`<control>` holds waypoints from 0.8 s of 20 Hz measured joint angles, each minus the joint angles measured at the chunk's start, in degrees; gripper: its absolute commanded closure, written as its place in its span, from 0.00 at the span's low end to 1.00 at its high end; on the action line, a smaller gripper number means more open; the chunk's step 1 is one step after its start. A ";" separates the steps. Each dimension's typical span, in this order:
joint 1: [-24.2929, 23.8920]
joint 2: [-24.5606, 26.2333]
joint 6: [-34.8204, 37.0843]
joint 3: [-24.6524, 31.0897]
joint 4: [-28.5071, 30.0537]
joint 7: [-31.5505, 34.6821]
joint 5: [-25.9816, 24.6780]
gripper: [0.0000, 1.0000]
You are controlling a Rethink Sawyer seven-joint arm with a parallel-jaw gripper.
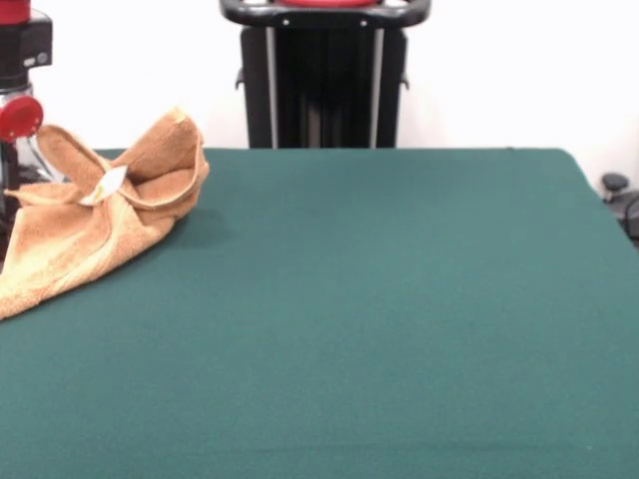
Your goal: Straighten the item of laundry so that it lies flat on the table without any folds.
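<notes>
The item of laundry point(95, 215), an orange-tan towel, sits bunched at the far left of the green table point(379, 319). Two of its folds stand up in peaks around a small white label point(108, 183). Its lower part trails flat toward the picture's left edge. Directly behind the towel, at the left edge, the red and black end of the arm point(18, 110) comes down. The towel hides where the gripper ends, so I cannot tell whether it is touching or holding the cloth.
The black pedestal point(324, 85) stands behind the table's far edge at the centre. A dark object point(621, 200) sits just off the table's right corner. Green cloth stretches from the towel to the right and near edges.
</notes>
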 measured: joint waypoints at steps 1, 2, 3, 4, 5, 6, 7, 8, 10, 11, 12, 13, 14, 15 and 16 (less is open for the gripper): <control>1.13 -0.27 -0.01 -0.18 0.01 0.00 0.21 0.00; 1.95 -0.41 0.00 -0.32 0.01 0.00 0.40 0.00; 2.60 -0.50 0.00 -0.42 0.03 0.00 0.57 0.00; 3.24 -0.57 0.00 -0.52 0.05 0.00 0.76 0.00; 4.22 -0.70 0.00 -0.69 0.07 0.00 1.13 0.00; 4.87 -0.79 0.00 -0.80 0.10 0.00 1.40 0.00; 6.27 -1.12 0.00 -0.97 0.13 0.00 1.96 0.00; 6.70 -1.26 0.01 -0.98 0.17 0.00 2.18 0.00; 8.34 -2.02 0.00 -1.01 0.41 0.00 3.36 0.00; 8.81 -2.28 0.00 -1.07 0.51 0.00 3.81 0.00; 9.43 -2.70 0.00 -1.18 0.67 0.00 4.43 0.00; 10.05 -3.11 0.00 -1.28 0.83 0.00 5.05 0.00; 10.41 -3.30 0.01 -1.39 0.88 0.00 5.35 0.00; 11.24 -3.60 0.00 -1.76 0.92 0.00 5.86 0.00; 11.67 -3.74 0.00 -2.00 0.94 0.00 6.13 0.00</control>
